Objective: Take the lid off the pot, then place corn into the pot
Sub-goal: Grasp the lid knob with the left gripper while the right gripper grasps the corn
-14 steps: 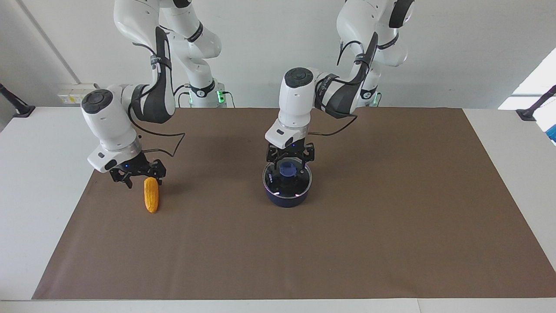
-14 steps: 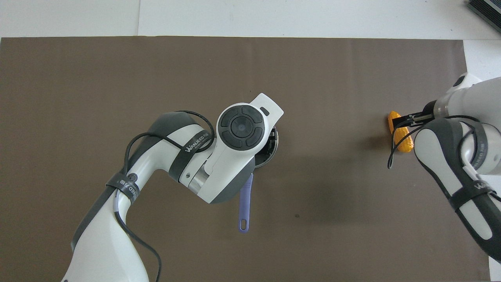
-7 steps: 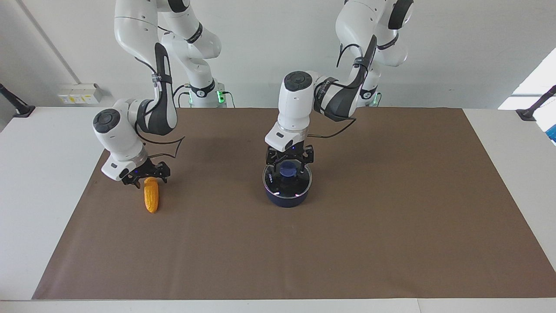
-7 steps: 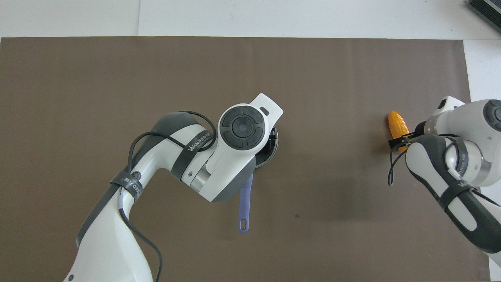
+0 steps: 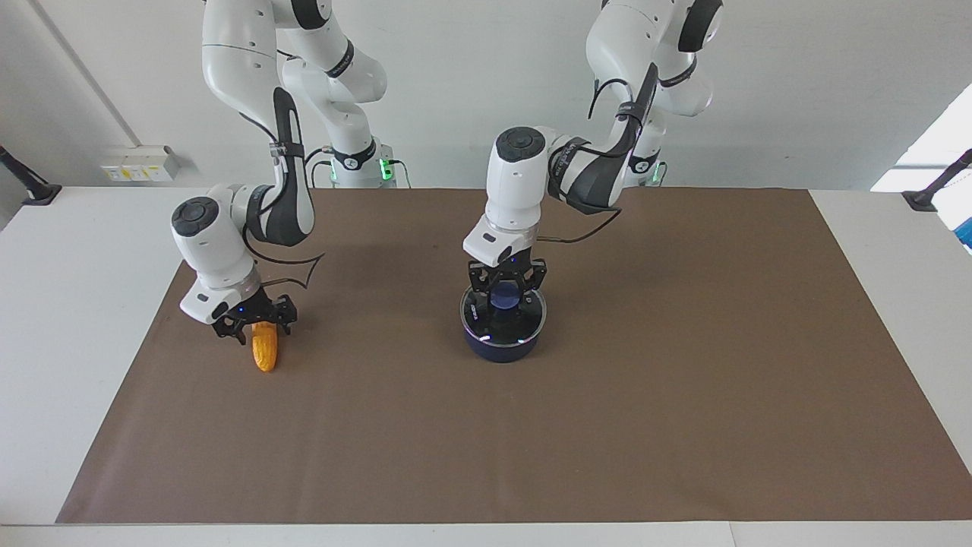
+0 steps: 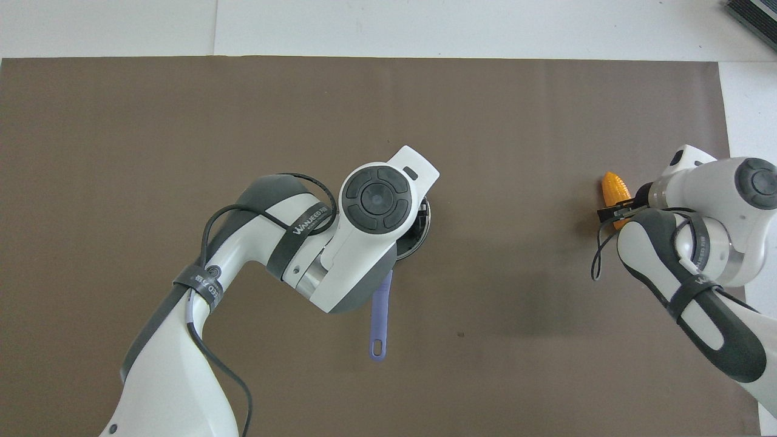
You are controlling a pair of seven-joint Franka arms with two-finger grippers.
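Observation:
The navy pot (image 5: 501, 348) stands mid-mat with the glass lid (image 5: 486, 323) on it. Its blue handle (image 6: 381, 315) points toward the robots. My left gripper (image 5: 505, 292) is low over the lid, open, with its fingers on either side of the blue knob (image 5: 503, 298). In the overhead view the left wrist hides most of the lid (image 6: 423, 224). The yellow-orange corn (image 5: 264, 351) lies on the mat toward the right arm's end, and also shows in the overhead view (image 6: 613, 185). My right gripper (image 5: 262, 328) is open and straddles the corn's end nearer to the robots.
A brown mat (image 5: 683, 342) covers most of the white table (image 5: 888, 319). A dark object (image 6: 753, 15) sits at the table's corner farthest from the robots, at the right arm's end.
My right gripper has moved toward the robots along the corn and come down over its nearer end. My left gripper has sunk a little lower around the lid's knob.

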